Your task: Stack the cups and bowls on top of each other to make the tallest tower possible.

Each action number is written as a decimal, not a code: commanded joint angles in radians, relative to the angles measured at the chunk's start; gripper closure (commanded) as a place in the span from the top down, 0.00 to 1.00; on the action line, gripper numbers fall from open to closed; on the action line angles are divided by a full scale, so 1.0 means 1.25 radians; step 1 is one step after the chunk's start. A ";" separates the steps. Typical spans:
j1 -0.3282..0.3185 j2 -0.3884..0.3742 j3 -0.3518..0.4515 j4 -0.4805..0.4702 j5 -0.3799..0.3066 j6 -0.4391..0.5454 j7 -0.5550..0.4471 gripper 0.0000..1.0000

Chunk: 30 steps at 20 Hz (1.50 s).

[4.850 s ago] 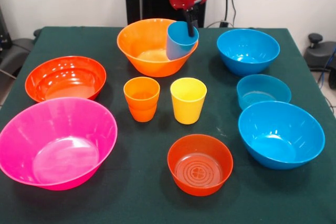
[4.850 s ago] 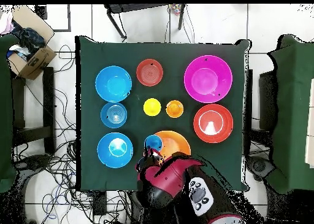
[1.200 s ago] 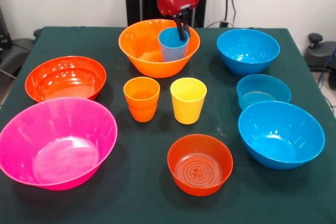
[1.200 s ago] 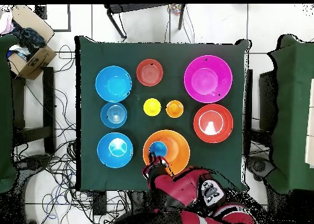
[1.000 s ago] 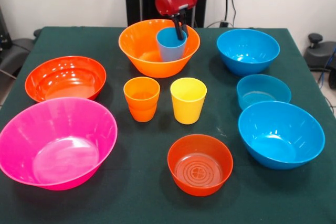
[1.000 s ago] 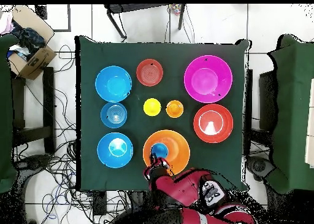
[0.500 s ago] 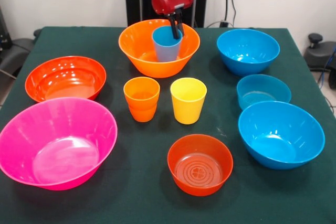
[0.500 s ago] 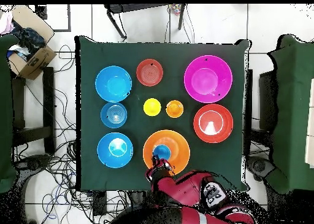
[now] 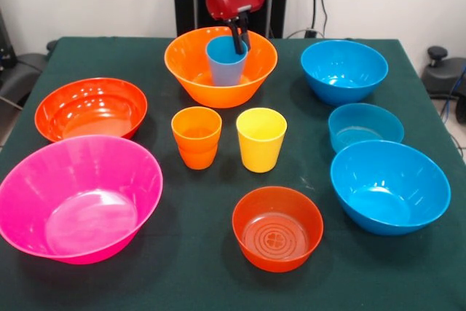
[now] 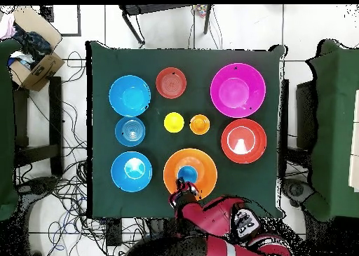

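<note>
The claw (image 9: 237, 37) pinches the far rim of the blue cup (image 9: 226, 62), one finger inside it and one outside. The cup stands upright inside the big orange bowl (image 9: 195, 71), near its middle. It is a small tapered tumbler of glossy blue plastic, mouth up. The orange cup (image 9: 196, 137) and yellow cup (image 9: 261, 138) stand side by side on the green counter (image 9: 182, 253).
</note>
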 commanded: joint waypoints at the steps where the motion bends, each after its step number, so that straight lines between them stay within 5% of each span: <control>1: 0.022 0.035 0.036 -0.095 0.009 -0.035 0.057 0.00; 8: 0.030 0.039 0.027 -0.098 0.011 -0.041 0.056 0.00; 9: 0.031 0.038 0.031 -0.098 0.002 -0.021 0.063 1.00; 15: -0.049 -0.009 0.129 -0.045 0.007 0.132 0.134 1.00; 23: -0.046 -0.034 0.135 -0.028 0.011 0.167 0.100 1.00; 30: -0.142 -0.147 0.276 0.061 0.057 0.302 0.083 1.00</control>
